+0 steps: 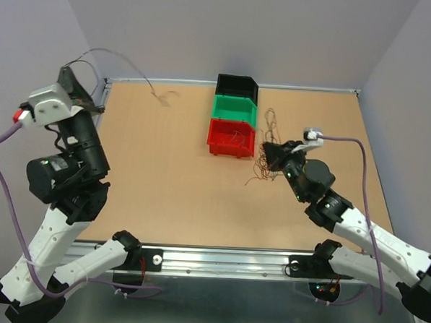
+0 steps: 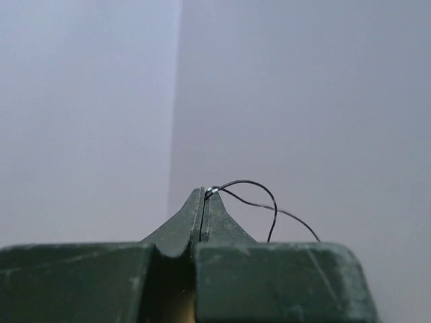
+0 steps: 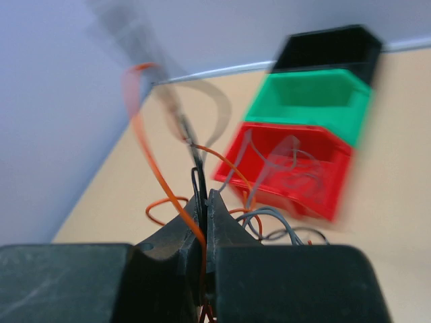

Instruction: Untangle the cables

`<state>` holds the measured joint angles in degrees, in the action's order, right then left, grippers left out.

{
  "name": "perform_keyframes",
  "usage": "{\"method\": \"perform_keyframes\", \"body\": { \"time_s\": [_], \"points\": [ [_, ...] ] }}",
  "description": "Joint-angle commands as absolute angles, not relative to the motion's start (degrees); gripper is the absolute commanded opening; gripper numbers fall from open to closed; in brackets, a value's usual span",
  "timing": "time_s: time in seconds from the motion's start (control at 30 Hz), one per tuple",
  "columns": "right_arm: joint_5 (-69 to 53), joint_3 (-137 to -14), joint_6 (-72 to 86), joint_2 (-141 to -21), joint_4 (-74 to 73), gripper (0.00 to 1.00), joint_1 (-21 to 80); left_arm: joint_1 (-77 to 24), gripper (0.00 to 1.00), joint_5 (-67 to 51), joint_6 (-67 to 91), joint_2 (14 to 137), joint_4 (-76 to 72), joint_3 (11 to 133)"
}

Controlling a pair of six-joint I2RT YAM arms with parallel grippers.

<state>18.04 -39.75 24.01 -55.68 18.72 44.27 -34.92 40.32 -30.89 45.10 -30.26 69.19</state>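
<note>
With right gripper (image 3: 205, 202) pinching the cables (image 3: 143, 151), pull quickly away from left gripper (image 2: 203, 195), clamped on one dark strand (image 2: 250, 182).

No readable text, labels, brands, numbers or signs in any view: none on bins, arms, fingers or bench.

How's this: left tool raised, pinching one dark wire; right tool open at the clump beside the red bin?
One error: the right tool is shut on the clump wires, per the right wrist view. The left tool, dark wire and red bin are as stated.
</note>
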Motion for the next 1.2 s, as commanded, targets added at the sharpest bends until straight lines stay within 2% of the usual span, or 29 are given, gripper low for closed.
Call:
{"method": "perform_keyframes", "body": {
  "time_s": [0.0, 0.17, 0.27, 0.33, 0.4, 0.5, 0.57, 0.6, 0.63, 0.7, 0.9, 1.0, 1.17],
  "points": [
    [40.8, -32.5, 27.7, -43.7, 9.8, 0.06, 43.9, -34.1, 0.00, 49.0, -42.3, 45.3, -52.4, 67.5],
    [47.9, -20.8, 29.4, -29.5, 10.0, 0.01, 43.8, -33.7, 0.00, 43.7, -37.4, 46.9, -50.6, 61.9],
    [45.1, -19.3, 28.6, -27.9, 10.8, 0.01, 43.8, -33.6, 0.00, 39.1, -33.1, 50.0, -48.3, 61.1],
    [38.5, -20.3, 26.8, -29.4, 11.4, 0.01, 43.8, -33.6, 0.00, 34.4, -29.9, 52.3, -45.3, 60.5],
    [33.2, -22.0, 25.5, -33.6, 12.0, 0.06, 43.9, -33.6, 0.00, 30.8, -29.2, 55.2, -43.3, 59.9],
    [33.5, -23.7, 25.3, -39.6, 12.6, 0.15, 43.8, -33.6, 0.00, 29.8, -27.3, 59.0, -39.6, 61.8],
    [37.6, -25.0, 24.8, -46.1, 13.3, 0.39, 43.9, -33.6, 0.00, 30.0, -26.8, 62.0, -39.1, 62.0],
    [39.6, -25.9, 24.9, -48.4, 13.3, 0.57, 43.8, -33.7, 0.00, 29.5, -26.4, 62.8, -39.4, 61.6],
    [41.3, -28.1, 25.0, -52.9, 13.3, 0.84, 43.8, -33.6, 0.00, 28.6, -26.0, 64.2, -39.7, 61.2],
    [42.9, -30.3, 24.4, -56.8, 13.5, 0.94, 43.8, -33.7, 0.00, 25.9, -24.4, 65.6, -39.8, 60.2],
    [35.1, -37.1, 14.8, -73.8, 29.9, 0.98, 43.8, -33.6, 0.00, 26.7, -20.9, 69.3, -40.3, 59.2],
    [34.6, -44.4, 14.0, -82.3, 29.9, 0.97, 43.1, -33.7, 0.00, 28.8, -21.4, 67.8, -43.5, 56.1],
    [24.4, -52.6, 9.0, -93.4, 31.4, 0.95, 40.8, -33.7, 0.00, 31.7, -22.9, 63.6, -51.4, 50.1]
  ]
}}
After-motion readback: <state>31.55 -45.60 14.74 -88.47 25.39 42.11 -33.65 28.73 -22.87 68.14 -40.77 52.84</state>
